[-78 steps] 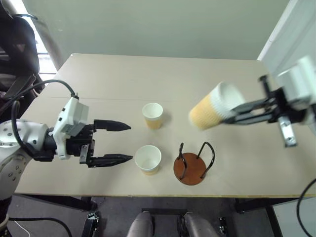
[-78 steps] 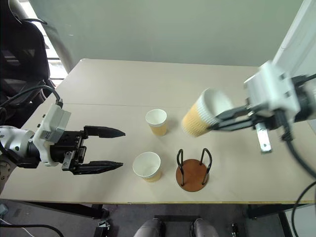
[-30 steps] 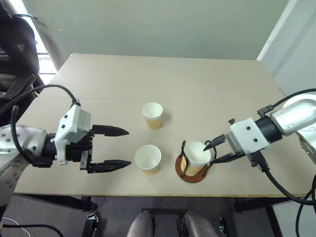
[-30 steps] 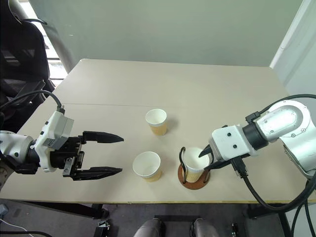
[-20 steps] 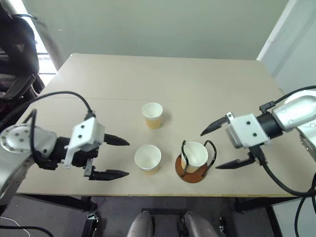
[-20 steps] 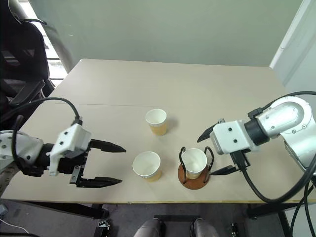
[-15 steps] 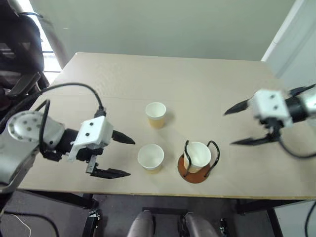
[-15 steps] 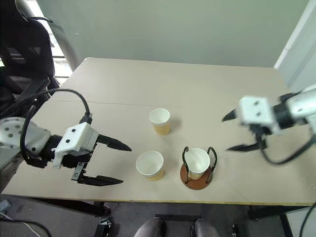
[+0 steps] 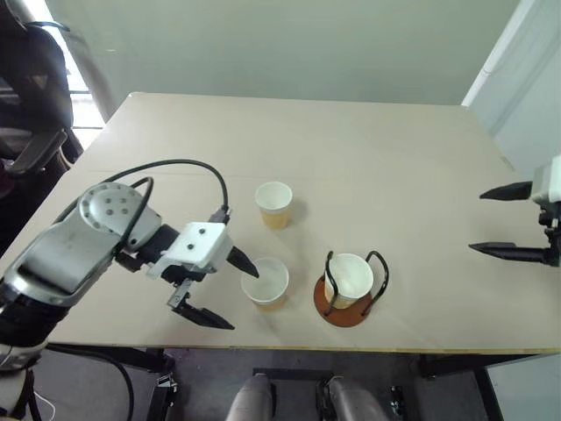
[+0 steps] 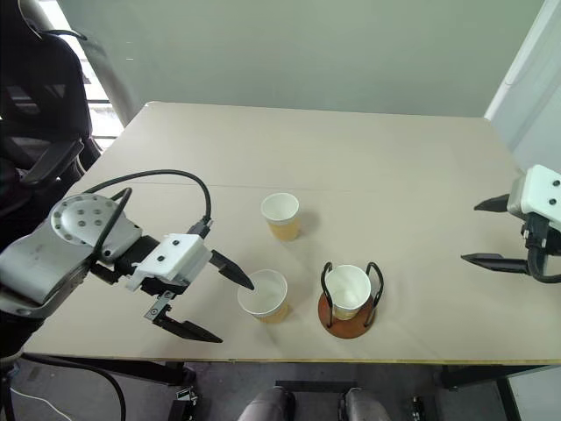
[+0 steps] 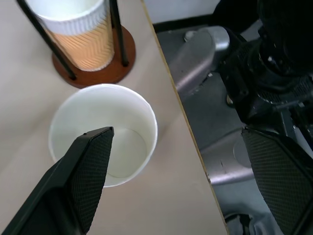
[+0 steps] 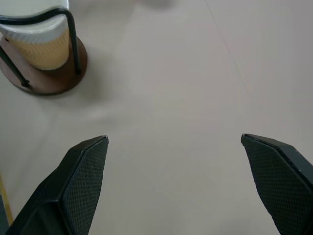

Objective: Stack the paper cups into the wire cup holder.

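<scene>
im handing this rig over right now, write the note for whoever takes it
Left gripper: open, empty, one finger over the mouth of the near cup, the other off the table's front edge.
Right gripper: open, empty, out at the right over bare table.
Cup holder: near the front edge, one cup standing upright inside it.
Far cup: upright on the table, behind the near cup.
Done: one cup in the holder.
Left: the near cup and the far cup, both still loose; the near one looks like the next pick.

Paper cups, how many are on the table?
3. One cup in the holder stands between the wire loops, a near cup sits beside the left gripper, and a far cup stands behind it.
</scene>
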Robot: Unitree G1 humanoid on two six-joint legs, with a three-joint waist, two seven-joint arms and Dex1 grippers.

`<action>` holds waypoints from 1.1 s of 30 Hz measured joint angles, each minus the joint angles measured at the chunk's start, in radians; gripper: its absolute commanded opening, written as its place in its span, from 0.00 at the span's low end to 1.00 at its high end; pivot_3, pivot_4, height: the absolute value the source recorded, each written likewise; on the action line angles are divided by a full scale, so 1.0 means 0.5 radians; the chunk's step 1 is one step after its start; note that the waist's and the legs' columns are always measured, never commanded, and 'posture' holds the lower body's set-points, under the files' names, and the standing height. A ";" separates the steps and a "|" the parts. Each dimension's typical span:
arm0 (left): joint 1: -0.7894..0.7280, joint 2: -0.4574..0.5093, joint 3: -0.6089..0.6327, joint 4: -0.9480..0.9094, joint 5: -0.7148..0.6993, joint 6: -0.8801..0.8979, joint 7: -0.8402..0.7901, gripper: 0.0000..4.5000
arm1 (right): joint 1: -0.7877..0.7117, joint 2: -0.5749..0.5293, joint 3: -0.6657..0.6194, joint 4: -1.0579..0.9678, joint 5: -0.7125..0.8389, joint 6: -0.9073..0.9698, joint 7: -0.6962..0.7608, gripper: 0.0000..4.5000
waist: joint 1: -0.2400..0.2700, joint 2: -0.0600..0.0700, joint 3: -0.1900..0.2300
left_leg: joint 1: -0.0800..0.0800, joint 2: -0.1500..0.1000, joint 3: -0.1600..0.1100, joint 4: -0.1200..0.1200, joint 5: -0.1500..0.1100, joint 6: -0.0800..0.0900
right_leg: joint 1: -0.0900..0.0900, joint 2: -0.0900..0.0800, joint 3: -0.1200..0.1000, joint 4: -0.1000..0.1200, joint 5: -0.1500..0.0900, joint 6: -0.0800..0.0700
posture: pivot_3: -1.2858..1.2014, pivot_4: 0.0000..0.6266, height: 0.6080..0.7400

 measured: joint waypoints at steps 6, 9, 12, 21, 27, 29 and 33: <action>-0.164 -0.021 -0.314 0.200 0.088 -0.217 -0.001 1.00 | 0.294 0.075 -0.328 -0.283 0.006 0.171 -0.007 0.99 | 0.000 0.000 0.000 | -0.001 -0.001 0.000 0.002 0.002 0.002 | 0.001 0.000 0.000 0.000 0.000 0.001 | 0.52 0.24 1.00; -0.210 -0.065 -0.418 0.257 0.103 -0.276 -0.002 0.91 | 0.400 0.089 -0.444 -0.362 0.003 0.224 -0.005 1.00 | 0.000 0.000 0.000 | -0.002 -0.001 0.000 0.004 0.002 0.003 | 0.001 0.000 0.000 0.000 0.000 0.003 | 0.52 0.24 1.00; -0.241 -0.104 -0.491 0.311 0.131 -0.323 -0.002 0.70 | 0.460 0.095 -0.540 -0.412 0.005 0.256 -0.001 1.00 | -0.001 0.000 0.000 | -0.003 -0.001 0.000 0.005 0.002 0.003 | 0.001 0.000 0.000 -0.001 0.000 0.005 | 0.52 0.24 1.00; -0.305 -0.135 -0.606 0.400 0.205 -0.432 -0.003 0.01 | 0.533 0.102 -0.660 -0.483 0.011 0.311 0.001 1.00 | -0.001 0.000 0.000 | -0.003 -0.002 0.000 0.008 0.004 0.006 | 0.003 0.000 0.001 -0.001 -0.002 0.009 | 0.52 0.24 1.00; -0.359 -0.148 -0.627 0.460 0.239 -0.489 -0.004 0.01 | 0.534 0.102 -0.665 -0.500 0.026 0.316 -0.015 1.00 | -0.001 0.002 -0.001 | -0.002 -0.003 0.000 0.009 0.005 0.008 | 0.005 0.000 0.001 -0.001 -0.003 0.011 | 0.52 0.24 1.00; -0.364 -0.151 -0.627 0.474 0.245 -0.493 -0.005 0.01 | 0.530 0.102 -0.662 -0.494 0.027 0.308 -0.027 1.00 | -0.001 0.002 -0.001 | -0.002 -0.003 0.000 0.011 0.005 0.009 | 0.006 0.000 0.001 0.000 -0.003 0.011 | 0.52 0.24 1.00; -0.364 -0.148 -0.626 0.472 0.209 -0.483 -0.005 0.01 | 0.472 0.111 -0.646 -0.479 0.131 0.328 -0.036 1.00 | -0.003 0.002 -0.001 | -0.003 -0.003 0.000 0.016 0.006 0.009 | 0.007 0.001 0.001 0.000 -0.002 0.012 | 0.52 0.24 1.00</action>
